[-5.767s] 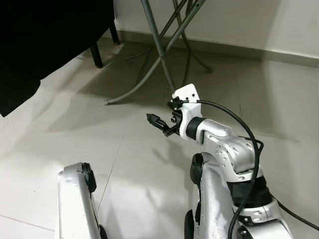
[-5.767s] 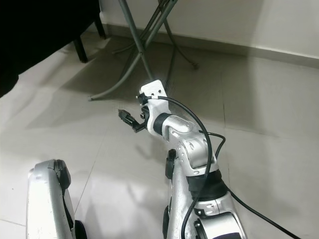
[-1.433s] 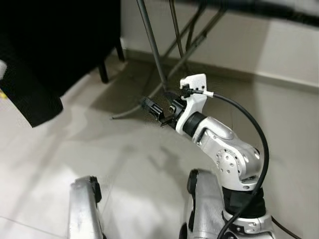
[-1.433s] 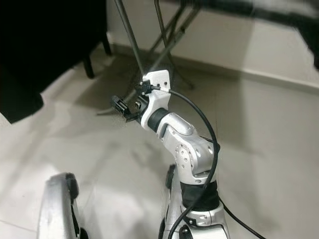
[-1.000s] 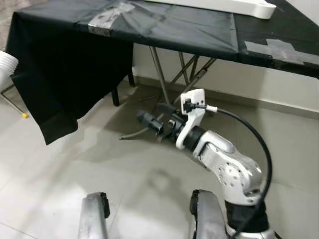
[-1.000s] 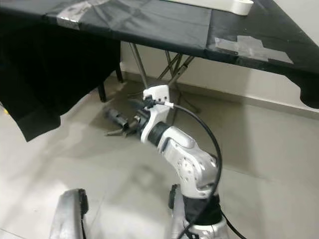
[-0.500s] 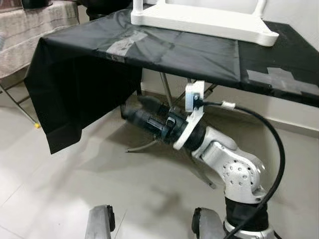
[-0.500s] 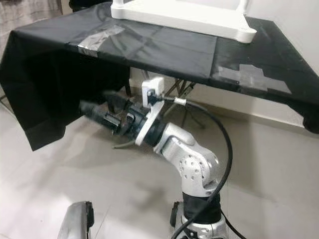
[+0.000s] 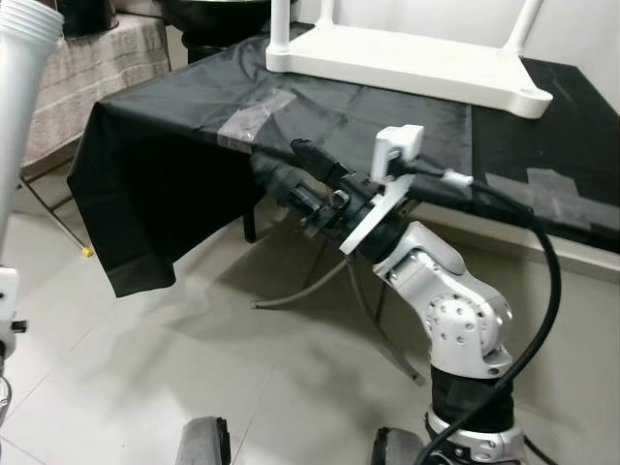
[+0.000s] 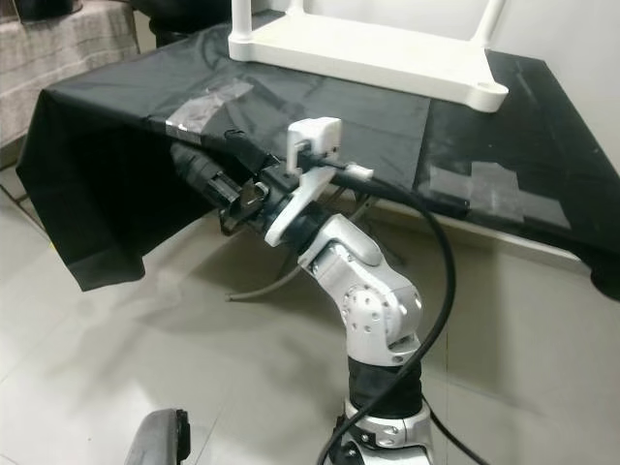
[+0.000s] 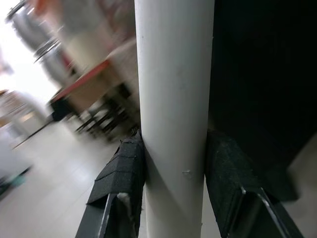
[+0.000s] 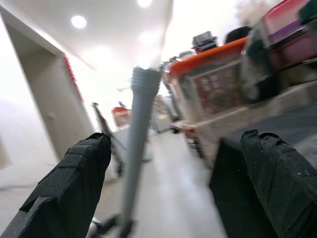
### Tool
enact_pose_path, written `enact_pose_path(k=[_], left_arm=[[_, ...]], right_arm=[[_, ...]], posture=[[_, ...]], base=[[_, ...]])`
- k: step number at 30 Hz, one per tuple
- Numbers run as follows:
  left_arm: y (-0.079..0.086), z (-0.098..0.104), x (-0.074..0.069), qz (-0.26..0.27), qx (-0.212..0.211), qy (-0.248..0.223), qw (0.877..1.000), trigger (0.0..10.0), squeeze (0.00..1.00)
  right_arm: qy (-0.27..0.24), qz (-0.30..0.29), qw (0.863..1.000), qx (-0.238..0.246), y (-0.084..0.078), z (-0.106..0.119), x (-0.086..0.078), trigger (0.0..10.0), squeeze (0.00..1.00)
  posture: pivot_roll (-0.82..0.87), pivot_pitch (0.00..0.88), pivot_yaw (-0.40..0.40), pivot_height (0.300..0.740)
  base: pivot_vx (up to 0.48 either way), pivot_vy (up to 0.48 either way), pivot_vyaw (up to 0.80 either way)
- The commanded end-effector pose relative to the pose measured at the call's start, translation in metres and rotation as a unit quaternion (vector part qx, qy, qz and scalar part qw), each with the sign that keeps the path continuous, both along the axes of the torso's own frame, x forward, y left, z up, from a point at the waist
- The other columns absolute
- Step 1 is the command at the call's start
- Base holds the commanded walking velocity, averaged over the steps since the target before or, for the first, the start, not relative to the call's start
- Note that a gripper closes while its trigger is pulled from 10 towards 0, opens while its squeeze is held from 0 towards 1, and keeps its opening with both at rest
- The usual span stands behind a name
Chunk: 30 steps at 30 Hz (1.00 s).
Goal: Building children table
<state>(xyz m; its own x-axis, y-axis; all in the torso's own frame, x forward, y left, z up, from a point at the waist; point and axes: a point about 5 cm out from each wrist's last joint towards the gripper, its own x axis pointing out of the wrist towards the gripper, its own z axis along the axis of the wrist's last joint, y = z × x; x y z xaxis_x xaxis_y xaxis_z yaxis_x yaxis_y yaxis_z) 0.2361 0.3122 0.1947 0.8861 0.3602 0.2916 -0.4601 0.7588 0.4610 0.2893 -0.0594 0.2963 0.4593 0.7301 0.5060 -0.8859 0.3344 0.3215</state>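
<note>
Gripping a white table leg, left hand; right hand raised, spread.

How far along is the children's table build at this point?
Done: the white tabletop lies upside down on the black-covered table, with at least two legs standing up from it. In hand: the left gripper clamps a white leg. The right gripper is open. Left: fitting that leg to the tabletop.
</note>
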Motion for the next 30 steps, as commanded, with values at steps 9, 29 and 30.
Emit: enact_pose_path(k=[9,29,30], left_arm=[[-0.065,0.007,0.019,-0.233,0.035,0.031,0.971,10.0,0.0],[-0.018,0.017,0.025,-0.163,0.199,0.099,0.961,10.0,0.0],[-0.016,0.017,0.026,-0.157,0.206,0.1,0.961,10.0,0.0]], right_arm=[[0.02,0.047,0.999,0.018,0.011,-0.003,0.002,10.0,0.0],[-0.015,0.046,0.976,-0.214,-0.021,-0.047,-0.001,10.0,0.0],[-0.018,0.036,0.974,-0.225,-0.022,-0.049,0.0,10.0,0.0]], posture=[[0.08,0.0,-0.058,0.61],[0.06,0.0,-0.05,0.67],[0.06,0.0,-0.049,0.675]], base=[[0.0,0.0,0.0],[0.0,0.0,0.0],[0.0,0.0,0.0]])
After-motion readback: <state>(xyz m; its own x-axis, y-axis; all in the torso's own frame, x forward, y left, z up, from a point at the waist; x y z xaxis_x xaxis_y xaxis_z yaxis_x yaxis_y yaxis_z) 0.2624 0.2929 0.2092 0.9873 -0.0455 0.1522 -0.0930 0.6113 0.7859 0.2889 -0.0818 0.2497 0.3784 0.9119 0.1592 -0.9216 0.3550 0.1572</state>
